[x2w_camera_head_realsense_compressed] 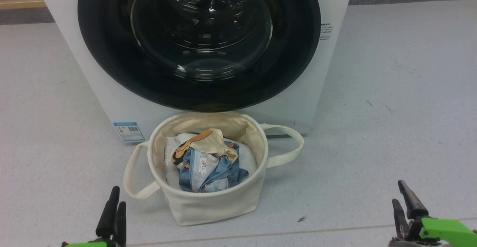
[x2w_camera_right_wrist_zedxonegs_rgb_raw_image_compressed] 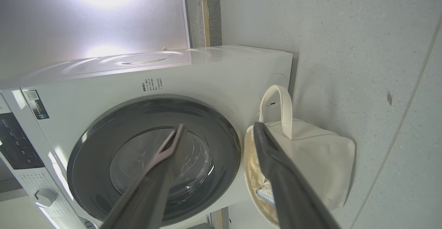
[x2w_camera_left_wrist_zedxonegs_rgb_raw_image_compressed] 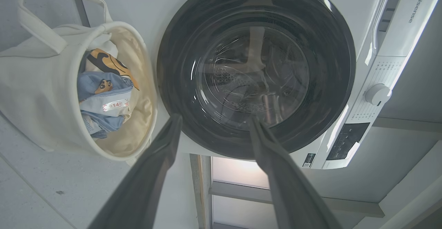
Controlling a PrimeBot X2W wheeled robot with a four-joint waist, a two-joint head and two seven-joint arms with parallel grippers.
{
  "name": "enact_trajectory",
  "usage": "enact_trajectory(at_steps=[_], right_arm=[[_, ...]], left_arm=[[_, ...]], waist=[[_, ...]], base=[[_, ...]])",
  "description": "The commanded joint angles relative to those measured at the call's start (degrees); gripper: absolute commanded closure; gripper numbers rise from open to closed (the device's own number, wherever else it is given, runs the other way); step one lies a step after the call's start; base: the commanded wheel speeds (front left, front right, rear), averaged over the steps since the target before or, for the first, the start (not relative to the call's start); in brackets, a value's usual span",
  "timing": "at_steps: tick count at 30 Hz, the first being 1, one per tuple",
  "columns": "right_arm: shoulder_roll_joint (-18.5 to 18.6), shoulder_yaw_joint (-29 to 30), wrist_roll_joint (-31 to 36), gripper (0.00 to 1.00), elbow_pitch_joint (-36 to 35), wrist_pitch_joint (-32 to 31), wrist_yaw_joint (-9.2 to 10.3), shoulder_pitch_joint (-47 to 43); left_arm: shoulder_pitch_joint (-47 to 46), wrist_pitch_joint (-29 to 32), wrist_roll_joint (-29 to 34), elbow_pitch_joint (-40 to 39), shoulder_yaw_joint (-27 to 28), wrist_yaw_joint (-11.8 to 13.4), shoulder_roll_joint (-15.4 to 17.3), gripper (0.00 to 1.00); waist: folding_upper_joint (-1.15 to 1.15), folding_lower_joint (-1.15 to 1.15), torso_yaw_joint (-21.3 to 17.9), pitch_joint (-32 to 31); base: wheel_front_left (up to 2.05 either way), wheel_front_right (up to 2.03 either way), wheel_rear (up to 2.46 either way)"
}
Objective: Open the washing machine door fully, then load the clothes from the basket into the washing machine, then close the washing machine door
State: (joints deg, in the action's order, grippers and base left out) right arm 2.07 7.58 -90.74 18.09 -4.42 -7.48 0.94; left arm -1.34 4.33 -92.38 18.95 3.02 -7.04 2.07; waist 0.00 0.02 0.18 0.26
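Both spread, empty: left hand [x2w_camera_left_wrist_zedxonegs_rgb_raw_image_compressed: 214, 117], right hand [x2w_camera_right_wrist_zedxonegs_rgb_raw_image_compressed: 220, 126]; clothes [x2w_camera_head_realsense_compressed: 208, 163] heaped in basket [x2w_camera_head_realsense_compressed: 208, 206]; washing machine door [x2w_camera_head_realsense_compressed: 106, 53] closed.

Right hand [x2w_camera_right_wrist_zedxonegs_rgb_raw_image_compressed: 218, 129]: fingers spread wide, empty. Ahead of one finger, washing machine door [x2w_camera_right_wrist_zedxonegs_rgb_raw_image_compressed: 98, 154], shut. Ahead of the other, basket [x2w_camera_right_wrist_zedxonegs_rgb_raw_image_compressed: 310, 156] on floor [x2w_camera_right_wrist_zedxonegs_rgb_raw_image_compressed: 345, 49], just beside washing machine [x2w_camera_right_wrist_zedxonegs_rgb_raw_image_compressed: 214, 80].

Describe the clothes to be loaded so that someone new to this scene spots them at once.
Start at the white washing machine; a cream fabric basket with two loop handles stands on the floor before it. Inside lie the clothes: blue denim-like fabric with white patches, topped by beige cloth printed orange-brown. Unlike the plain white cloth beside them, they carry colour and print.
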Motion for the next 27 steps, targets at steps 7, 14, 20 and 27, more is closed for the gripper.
enact_trajectory(at_steps=[7,14,20,27], right_arm=[[0.42,0.74,2.22,0.00,-3.61,1.60,0.00,2.80],[0.45,0.03,6.17,0.00,-4.57,2.78,0.00,3.52],[0.47,-0.47,11.29,0.00,-6.44,3.78,0.00,4.65],[0.49,-2.08,18.02,0.00,-8.51,4.96,0.00,5.82]], left_arm=[[-3.04,-1.58,1.05,-1.98,-0.23,-0.08,0.40,0.00],[-3.59,-2.76,3.39,-2.55,-0.39,-0.10,0.43,0.00],[-4.22,-3.76,7.38,-3.98,-0.41,-0.12,0.45,0.00],[-4.84,-4.93,14.42,-6.10,0.62,-0.06,0.48,0.00]], waist=[[0.00,-0.01,0.14,0.12],[0.00,-0.02,0.25,0.14],[0.00,-0.02,0.37,0.15],[0.00,-0.02,0.52,-0.02]], base=[[0.00,0.00,0.00],[0.00,0.00,0.00],[0.00,0.00,0.00],[0.00,0.00,0.00]])
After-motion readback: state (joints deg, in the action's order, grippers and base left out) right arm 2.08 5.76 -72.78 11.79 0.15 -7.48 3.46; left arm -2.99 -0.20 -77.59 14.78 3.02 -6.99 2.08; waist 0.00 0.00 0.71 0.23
